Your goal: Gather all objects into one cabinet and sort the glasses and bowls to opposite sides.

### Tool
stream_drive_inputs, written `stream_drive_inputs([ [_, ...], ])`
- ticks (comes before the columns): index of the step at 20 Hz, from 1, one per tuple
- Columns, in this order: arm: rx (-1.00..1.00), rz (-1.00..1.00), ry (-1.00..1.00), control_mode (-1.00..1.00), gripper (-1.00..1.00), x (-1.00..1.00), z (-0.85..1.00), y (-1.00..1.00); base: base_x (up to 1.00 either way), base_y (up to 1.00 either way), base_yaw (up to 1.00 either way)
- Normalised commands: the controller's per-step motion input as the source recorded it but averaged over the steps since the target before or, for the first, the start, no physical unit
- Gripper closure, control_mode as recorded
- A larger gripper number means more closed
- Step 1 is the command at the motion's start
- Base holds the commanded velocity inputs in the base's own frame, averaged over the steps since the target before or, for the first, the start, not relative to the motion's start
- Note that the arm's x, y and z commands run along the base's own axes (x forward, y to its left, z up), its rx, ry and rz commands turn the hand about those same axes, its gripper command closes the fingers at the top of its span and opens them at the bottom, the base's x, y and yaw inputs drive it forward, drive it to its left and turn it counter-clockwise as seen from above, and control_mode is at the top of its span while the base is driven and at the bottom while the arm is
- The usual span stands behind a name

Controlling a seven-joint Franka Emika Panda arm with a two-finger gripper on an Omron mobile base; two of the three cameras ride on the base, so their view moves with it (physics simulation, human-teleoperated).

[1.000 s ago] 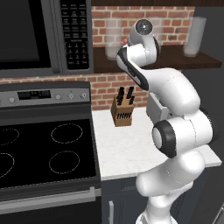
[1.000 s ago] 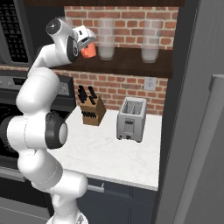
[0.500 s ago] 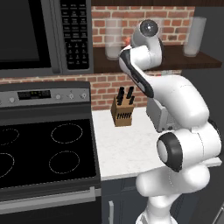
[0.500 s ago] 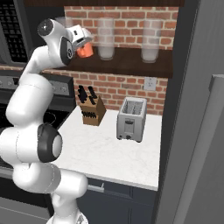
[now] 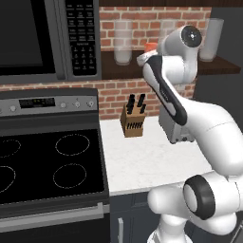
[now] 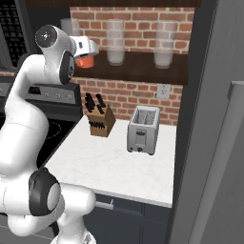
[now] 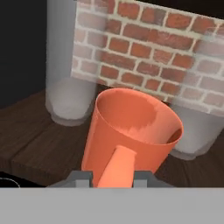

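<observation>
The orange cup (image 7: 131, 140), which shows a handle in the hand view, is held over the dark wooden shelf (image 7: 35, 144) before the brick wall, between two frosted tall glass jars (image 7: 70, 65). The jaws close narrowly about its handle. Below, the white marble table (image 6: 109, 167) carries a wooden knife block (image 6: 99, 121) and a silver toaster (image 6: 142, 129).

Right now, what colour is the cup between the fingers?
Orange, plain; the cup shows best in the hand view.

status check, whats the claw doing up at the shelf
Claw at orange cup, fingers either side of its handle. Cup over wooden shelf. Tall clear glasses close behind it.
</observation>
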Motion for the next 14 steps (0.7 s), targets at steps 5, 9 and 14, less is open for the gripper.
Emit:
stream_drive_inputs([
  [5,0.26,0.0,0.04,-1.0,1.0,-0.93,0.35,-0.01,0.0,0.0,0.0],
  [9,0.14,0.0,0.04,-1.0,1.0,-1.0,0.14,0.0,0.0,0.0,0.0],
  [14,0.02,0.0,0.04,-1.0,1.0,-1.0,0.0,0.0,0.0,0.0,0.0],
])
